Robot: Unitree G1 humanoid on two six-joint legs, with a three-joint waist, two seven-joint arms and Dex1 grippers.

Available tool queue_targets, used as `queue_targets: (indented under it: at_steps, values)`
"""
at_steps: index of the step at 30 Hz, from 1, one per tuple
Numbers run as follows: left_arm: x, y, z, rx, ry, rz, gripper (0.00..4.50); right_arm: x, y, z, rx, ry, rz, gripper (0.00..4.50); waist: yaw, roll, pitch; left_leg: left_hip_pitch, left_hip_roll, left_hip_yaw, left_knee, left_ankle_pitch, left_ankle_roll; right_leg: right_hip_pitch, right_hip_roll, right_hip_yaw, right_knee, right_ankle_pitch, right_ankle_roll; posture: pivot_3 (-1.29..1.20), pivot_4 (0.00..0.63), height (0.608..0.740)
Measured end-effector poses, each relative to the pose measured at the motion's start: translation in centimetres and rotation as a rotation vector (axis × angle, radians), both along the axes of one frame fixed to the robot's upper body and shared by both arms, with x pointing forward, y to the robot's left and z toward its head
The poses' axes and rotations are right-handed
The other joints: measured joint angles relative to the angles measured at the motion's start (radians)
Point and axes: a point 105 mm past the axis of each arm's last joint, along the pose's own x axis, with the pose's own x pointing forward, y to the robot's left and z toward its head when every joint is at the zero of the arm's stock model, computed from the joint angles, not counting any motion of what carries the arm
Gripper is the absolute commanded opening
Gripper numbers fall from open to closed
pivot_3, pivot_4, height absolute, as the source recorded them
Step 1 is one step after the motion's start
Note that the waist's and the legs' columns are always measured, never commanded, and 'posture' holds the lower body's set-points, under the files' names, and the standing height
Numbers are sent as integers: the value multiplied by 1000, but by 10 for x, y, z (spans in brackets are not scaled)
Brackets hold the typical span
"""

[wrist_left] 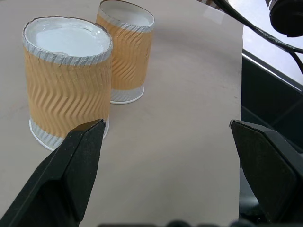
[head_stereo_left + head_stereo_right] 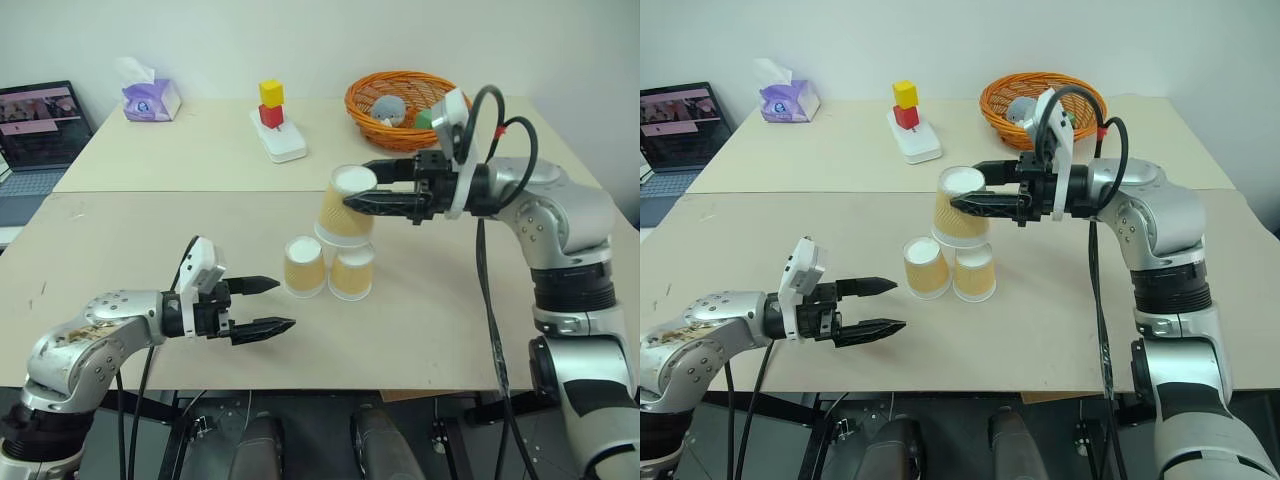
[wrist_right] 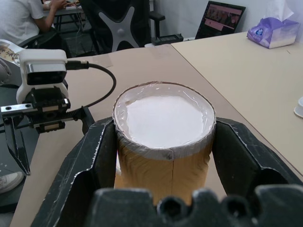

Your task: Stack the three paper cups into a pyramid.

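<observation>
From the head camera, the right gripper [image 2: 372, 190] reaches level across the table toward the robot's left, its jaws clamped on the sides of an upside-down paper cup, the held cup [image 2: 347, 205]. That cup hangs tilted, its rim just above the two base cups [image 2: 328, 267], which stand upside down, side by side and touching, directly below the right jaws. Whether the held cup rests on them cannot be told. The left gripper [image 2: 265, 305] lies low over the table, pointing toward the base cups, jaws spread wide and empty; the nearer base cup stands just past its fingertips. The beige table [image 2: 150, 260] meets a second one behind, carrying a tissue box [image 2: 151, 99], a red and yellow block tower [image 2: 271, 104] on a white stand, and an orange wicker basket [image 2: 398, 105]. A laptop [image 2: 40, 125] sits off the left edge.

In the left wrist view, both base cups stand ahead of the open fingers [image 1: 71, 170], close to one finger and apart from the other.

In the right wrist view, the held cup's white bottom [image 3: 164, 113] sits between the two fingers, both pressing its ribbed sides. Beyond the jaws are the left gripper [image 3: 19, 142], an office chair [image 3: 120, 23] and a seated person [image 3: 21, 19].
</observation>
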Motion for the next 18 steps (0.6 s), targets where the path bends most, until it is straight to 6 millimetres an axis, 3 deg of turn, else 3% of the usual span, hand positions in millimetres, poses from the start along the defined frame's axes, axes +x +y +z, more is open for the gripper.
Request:
queue_targets:
  at_steps: [18]
  values:
    - [2, -4, -2, -18, 3, 2, 4500, -15, 19, -2, -5, 23, 73, 2729, 0, 0, 0, 0, 0, 0, 0, 0, 0, 0, 0, 0, -1, 0, 0, 0, 150, 652]
